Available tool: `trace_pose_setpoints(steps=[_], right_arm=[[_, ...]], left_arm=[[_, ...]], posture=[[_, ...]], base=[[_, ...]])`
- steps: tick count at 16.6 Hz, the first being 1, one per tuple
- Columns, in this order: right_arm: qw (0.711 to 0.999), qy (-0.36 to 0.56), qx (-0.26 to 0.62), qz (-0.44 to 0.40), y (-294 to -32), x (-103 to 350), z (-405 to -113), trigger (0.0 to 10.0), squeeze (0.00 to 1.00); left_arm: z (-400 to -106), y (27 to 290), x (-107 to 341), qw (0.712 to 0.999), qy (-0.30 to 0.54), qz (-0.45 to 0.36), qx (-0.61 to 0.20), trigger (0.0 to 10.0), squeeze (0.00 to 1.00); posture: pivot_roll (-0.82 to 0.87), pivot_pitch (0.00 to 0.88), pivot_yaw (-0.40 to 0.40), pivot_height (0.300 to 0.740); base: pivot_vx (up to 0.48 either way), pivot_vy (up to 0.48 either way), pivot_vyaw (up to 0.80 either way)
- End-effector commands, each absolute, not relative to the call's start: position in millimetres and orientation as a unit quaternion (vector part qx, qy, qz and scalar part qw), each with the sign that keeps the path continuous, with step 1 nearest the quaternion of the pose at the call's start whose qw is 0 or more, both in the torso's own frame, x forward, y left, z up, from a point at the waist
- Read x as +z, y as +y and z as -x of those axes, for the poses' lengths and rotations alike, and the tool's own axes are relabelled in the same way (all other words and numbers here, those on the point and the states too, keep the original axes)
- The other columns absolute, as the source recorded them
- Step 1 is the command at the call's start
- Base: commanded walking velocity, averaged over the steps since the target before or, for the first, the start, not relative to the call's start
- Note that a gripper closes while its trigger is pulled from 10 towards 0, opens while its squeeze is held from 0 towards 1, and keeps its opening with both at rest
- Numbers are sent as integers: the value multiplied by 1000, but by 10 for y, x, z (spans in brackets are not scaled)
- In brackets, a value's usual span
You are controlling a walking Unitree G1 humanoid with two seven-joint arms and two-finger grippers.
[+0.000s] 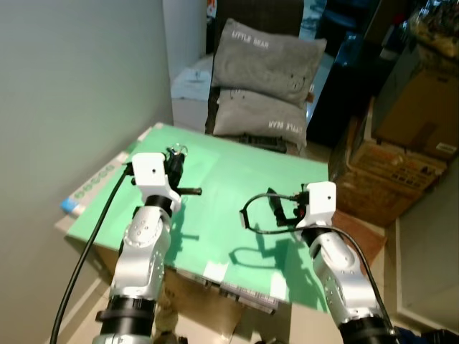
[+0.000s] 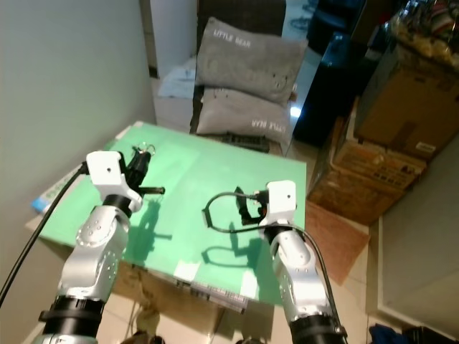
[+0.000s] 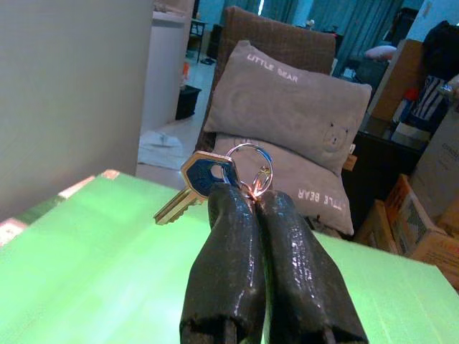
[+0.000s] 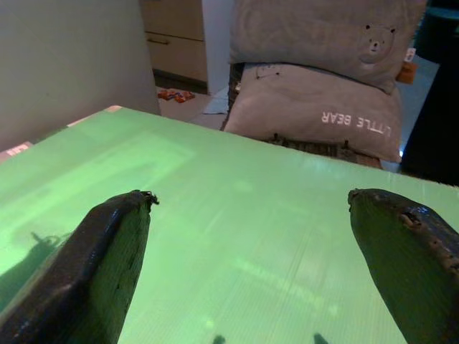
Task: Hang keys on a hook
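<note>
— What do you have in your left gripper [image 1: 174, 159]?

— My fingers [image 3: 228, 251] are pressed together on the keys [image 3: 212, 178]. From the head camera I only make out a small dark tangle above the far left part of the green tabletop [image 1: 215, 179]. My left wrist camera shows more: a brass key with a dark blue head and a silver ring sticking out past my fingertips, lifted off the surface.

— And what is around them?

— A pale wall [image 1: 72, 86] stands just beside the tabletop's left edge. Beyond the far edge, two grey pillows [image 1: 265, 79] are stacked against a dark chair.

— Your right side?

— My right gripper [image 1: 276, 208] hovers over the right part of the tabletop with its fingers [image 4: 100, 272] spread wide and holding nothing; the wrist camera shows bare green between them. Past the tabletop's right edge sit cardboard boxes [image 1: 387, 172], well apart from my arm.
</note>
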State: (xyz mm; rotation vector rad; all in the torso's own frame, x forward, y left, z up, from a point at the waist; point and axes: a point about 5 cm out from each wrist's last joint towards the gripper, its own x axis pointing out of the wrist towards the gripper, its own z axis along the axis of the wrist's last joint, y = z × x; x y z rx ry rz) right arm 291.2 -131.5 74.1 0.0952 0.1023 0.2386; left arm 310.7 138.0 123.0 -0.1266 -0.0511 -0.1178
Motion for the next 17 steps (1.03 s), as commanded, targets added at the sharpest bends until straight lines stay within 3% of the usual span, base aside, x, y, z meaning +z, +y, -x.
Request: trace_pose_setpoints(steps=[1,11,17], right_arm=[[991,38,114,-51,-1361,823,-2946,10000,0],[992,35,114,-42,-1401,862,-2996,10000,0],[991,38,123,-36,-1394,879,-3035,10000,0]], left_arm=[[-3121,1349,1230,996,-23,58,-63,10000,0],[-3129,1297,1220,996,-25,59,-62,10000,0],[-3121,1312,1221,997,-32,48,-53,10000,0]], posture=[[-15,0,-41,740],[-15,0,-52,740],[-11,0,-58,740]], base=[[-259,0,0],[-262,0,0],[-90,0,667]])
